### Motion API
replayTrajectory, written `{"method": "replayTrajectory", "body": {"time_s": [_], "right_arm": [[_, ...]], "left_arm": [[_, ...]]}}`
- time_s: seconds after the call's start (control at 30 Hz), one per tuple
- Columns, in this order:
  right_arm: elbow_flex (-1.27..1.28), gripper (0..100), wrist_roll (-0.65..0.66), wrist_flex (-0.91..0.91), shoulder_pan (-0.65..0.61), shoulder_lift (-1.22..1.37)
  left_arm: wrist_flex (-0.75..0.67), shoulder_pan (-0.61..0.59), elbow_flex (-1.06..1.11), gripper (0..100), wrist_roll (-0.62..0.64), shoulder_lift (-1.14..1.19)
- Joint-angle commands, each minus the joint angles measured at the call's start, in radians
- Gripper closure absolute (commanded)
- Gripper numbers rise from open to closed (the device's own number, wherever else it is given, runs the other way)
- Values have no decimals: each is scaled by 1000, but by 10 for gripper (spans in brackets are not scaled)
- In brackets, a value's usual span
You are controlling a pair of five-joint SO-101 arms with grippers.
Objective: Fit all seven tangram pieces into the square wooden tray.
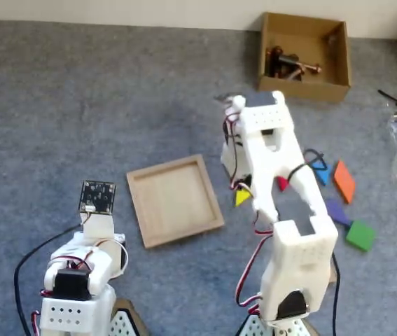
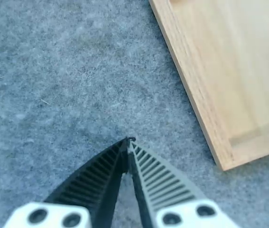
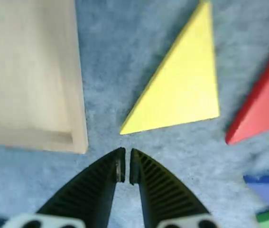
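The right fingers [image 3: 103,183] are together and empty. They should be opened wide, then closed across the yellow triangle [image 3: 181,90].

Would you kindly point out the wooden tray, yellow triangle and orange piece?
wooden tray [image 1: 173,199], high view, bare middle of its floor.
yellow triangle [image 3: 181,90], right wrist view, middle of its top face.
orange piece [image 1: 344,180], high view, middle of its top face.

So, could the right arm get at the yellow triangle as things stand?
Probably yes: the right gripper sits just short of the yellow triangle, with bare carpet between. The triangle lies clear of the wooden tray and the red piece; the shut jaws would need opening first.
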Motion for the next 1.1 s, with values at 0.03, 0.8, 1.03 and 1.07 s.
{"method": "replayTrajectory", "body": {"time_s": [0.03, 0.8, 1.03, 1.07], "right_arm": [[-7, 967, -120, -105, 44, -85], [200, 746, -350, -355, 41, -88], [203, 745, -379, -383, 19, -84], [203, 745, -377, -384, 19, -84]], "left_arm": [[-2, 15, 19, 995, 8, -7], [-2, 15, 19, 995, 8, -7], [-2, 15, 19, 995, 8, -7], [-2, 15, 19, 995, 8, -7]]}}
